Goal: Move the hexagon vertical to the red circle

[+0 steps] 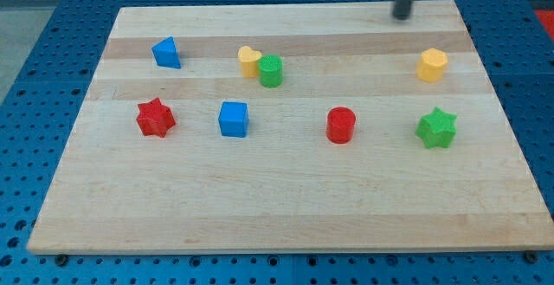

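Observation:
The yellow hexagon sits at the upper right of the wooden board. The red circle stands lower and to the left of it, near the board's middle right. My tip is near the board's top edge, above and a little left of the yellow hexagon, not touching any block.
A green star lies right of the red circle. A yellow heart touches a green cylinder at top centre. A blue triangle, a red star and a blue cube are on the left.

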